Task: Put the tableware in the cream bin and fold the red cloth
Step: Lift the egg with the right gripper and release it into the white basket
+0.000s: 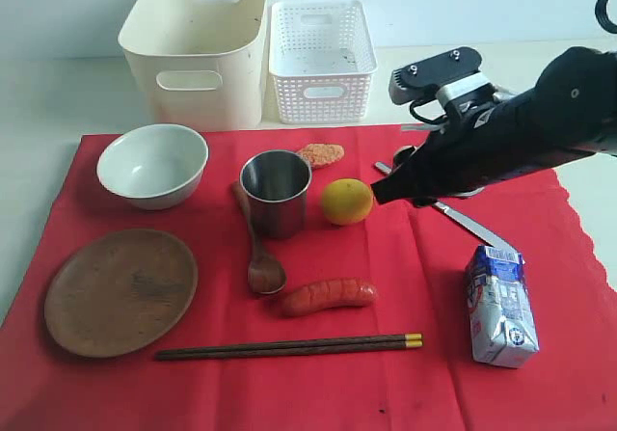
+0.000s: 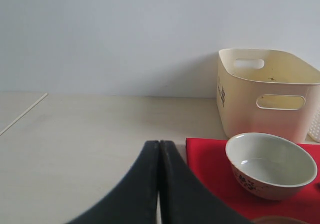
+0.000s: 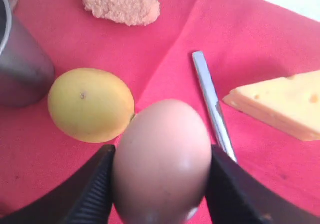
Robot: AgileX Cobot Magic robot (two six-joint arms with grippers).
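Note:
My right gripper (image 3: 161, 155) is shut on a brown egg (image 3: 161, 164), just above the red cloth (image 1: 386, 383), beside the lemon (image 3: 91, 103) and the silver knife (image 3: 212, 103). In the exterior view the arm hides the egg. On the cloth lie the pale bowl (image 1: 152, 164), steel cup (image 1: 276, 192), wooden spoon (image 1: 258, 248), wooden plate (image 1: 120, 291), chopsticks (image 1: 289, 346) and knife (image 1: 472, 224). The cream bin (image 1: 193, 45) stands behind the cloth at the back left. My left gripper (image 2: 159, 145) is shut and holds nothing, over bare table left of the bowl (image 2: 270, 164).
A white lattice basket (image 1: 321, 60) stands right of the cream bin. A breaded piece (image 1: 320, 154), a sausage (image 1: 329, 296) and a milk carton (image 1: 499, 306) lie on the cloth. A cheese wedge (image 3: 280, 103) lies beside the knife.

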